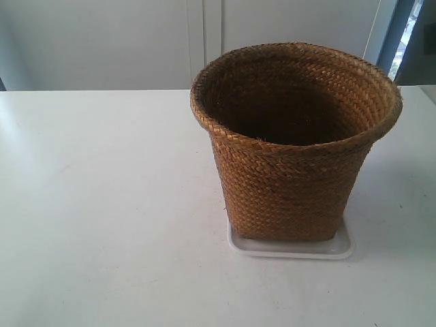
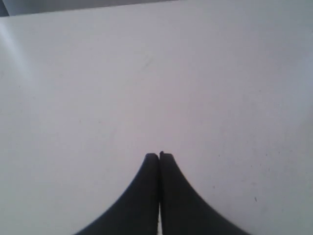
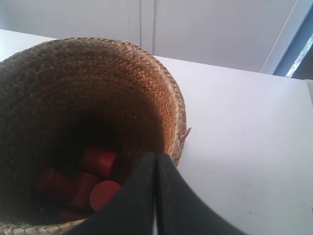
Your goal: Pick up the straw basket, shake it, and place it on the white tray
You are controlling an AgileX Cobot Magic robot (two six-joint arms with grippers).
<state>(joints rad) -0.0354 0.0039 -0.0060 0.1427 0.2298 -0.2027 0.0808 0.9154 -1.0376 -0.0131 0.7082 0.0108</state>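
Note:
The straw basket (image 1: pixel 286 184) stands upright on the white tray (image 1: pixel 345 247), right of centre on the table; only the tray's rim shows around its base. No arm appears in the exterior view. In the right wrist view my right gripper (image 3: pixel 156 154) is shut with nothing in it, its tips over the straw basket's rim (image 3: pixel 171 98), looking down into the dark inside. My left gripper (image 2: pixel 159 155) is shut and empty above bare white tabletop; neither the basket nor the tray shows in that view.
Several red cylinders (image 3: pixel 100 161) lie at the bottom of the basket. The white table (image 1: pixel 102 204) stretches to the exterior view's left of the basket. A white wall (image 1: pixel 102 41) and a window frame (image 1: pixel 392 34) stand behind the table.

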